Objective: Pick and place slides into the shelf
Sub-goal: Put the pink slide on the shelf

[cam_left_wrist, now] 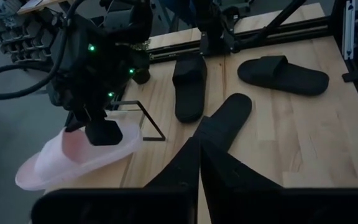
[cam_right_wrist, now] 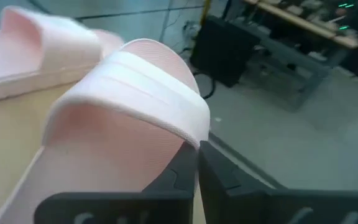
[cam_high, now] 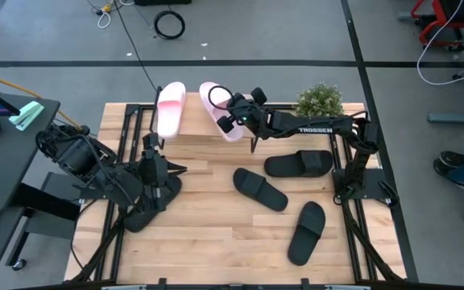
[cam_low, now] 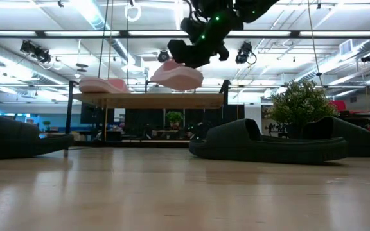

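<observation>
While right gripper (cam_high: 236, 109) clenches ribbed-strap pale pink slide (cam_high: 220, 113) over shelf (cam_high: 192, 129) upper centre, second pink slide (cam_high: 170, 109) lies flat beside. Left gripper (cam_high: 167, 173) closed, empty, lower left. Three matte black slides (cam_high: 260, 189) right on plank tabletop (cam_high: 216, 242).

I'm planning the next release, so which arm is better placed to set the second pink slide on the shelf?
The right. The right gripper is shut on the pale pink slide sandal, just above the low wooden-topped shelf. The left gripper sits high over the table, away from it.

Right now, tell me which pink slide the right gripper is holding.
The right-hand pink slide, hanging tilted above the shelf in the right gripper. The other pink slide lies flat on the shelf top, untouched.
</observation>
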